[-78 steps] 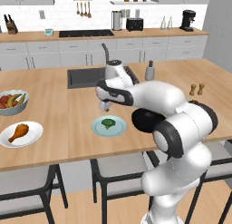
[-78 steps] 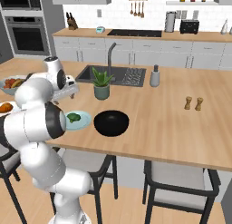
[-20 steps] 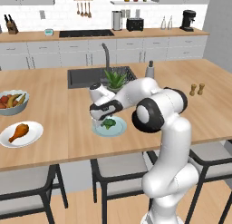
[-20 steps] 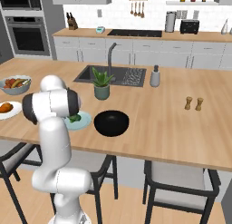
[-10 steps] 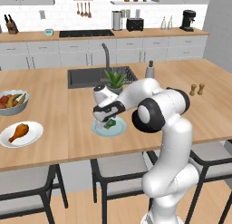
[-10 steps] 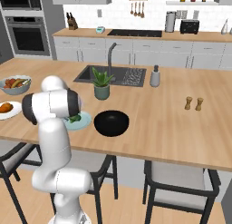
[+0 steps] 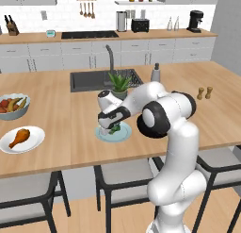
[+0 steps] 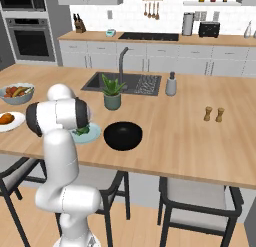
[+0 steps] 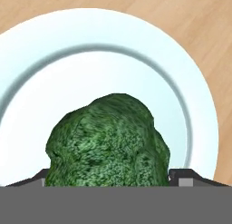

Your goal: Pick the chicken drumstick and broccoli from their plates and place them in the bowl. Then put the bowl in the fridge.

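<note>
The dark green broccoli (image 9: 108, 141) lies on the pale blue-green plate (image 9: 199, 105) at the island's front edge. My gripper (image 9: 108, 178) is down over it, jaws wide, one dark fingertip (image 9: 188, 175) close against each side of the floret. In the left base view the gripper (image 7: 112, 127) hangs low over that plate (image 7: 123, 136). The glossy black bowl (image 8: 123, 135) stands just right of the plate (image 8: 90, 137). The orange-brown chicken drumstick (image 7: 19, 137) lies on the white plate (image 7: 35, 141) far to the left. The fridge is out of view.
A pale bowl of fruit (image 7: 12, 105) sits behind the white plate. A spiky potted plant (image 8: 112, 93) and the sink (image 8: 131, 83) lie just behind the black bowl. Salt and pepper shakers (image 8: 214, 114) stand to the right. Stools line the island's near side.
The hand has sunk a little further onto the broccoli's plate. The rest of the scene has stayed where it was.
</note>
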